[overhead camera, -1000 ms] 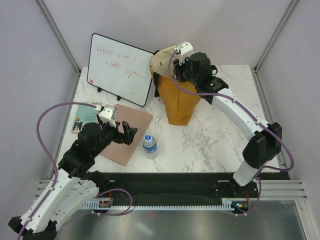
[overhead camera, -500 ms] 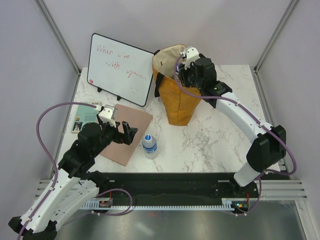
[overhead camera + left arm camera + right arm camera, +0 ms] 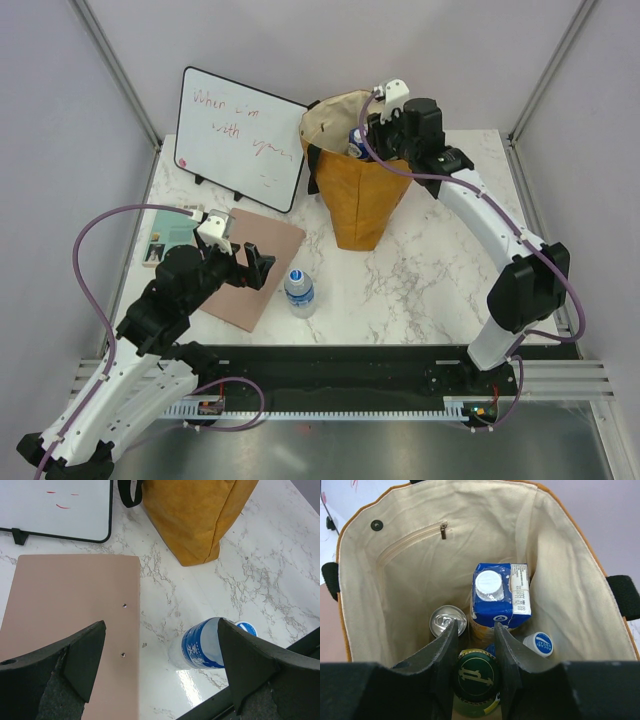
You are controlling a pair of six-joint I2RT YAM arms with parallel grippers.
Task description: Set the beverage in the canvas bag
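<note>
The canvas bag (image 3: pixel 360 205) stands upright at the back of the table; it is mustard brown with a cream lining (image 3: pixel 420 555). My right gripper (image 3: pixel 388 122) hangs over its open mouth, its jaws shut on a green-capped bottle (image 3: pixel 476 677) held inside the opening. Below it in the bag stand a blue carton (image 3: pixel 497 600), a silver can (image 3: pixel 447 621) and a blue-and-white capped bottle (image 3: pixel 540 644). A clear water bottle (image 3: pixel 299 290) with a blue label stands on the table. My left gripper (image 3: pixel 255 262) is open just left of it, and the bottle (image 3: pixel 202 647) shows by its right finger.
A whiteboard (image 3: pixel 240 135) with red writing leans at the back left. A pink board (image 3: pixel 270 240) lies under my left gripper, and a booklet (image 3: pixel 170 235) lies to its left. The bag's black handle (image 3: pixel 127 492) hangs toward the whiteboard.
My right gripper has shifted right and back over the bag's mouth, and the blue carton now shows inside. The left arm and the water bottle have not moved.
</note>
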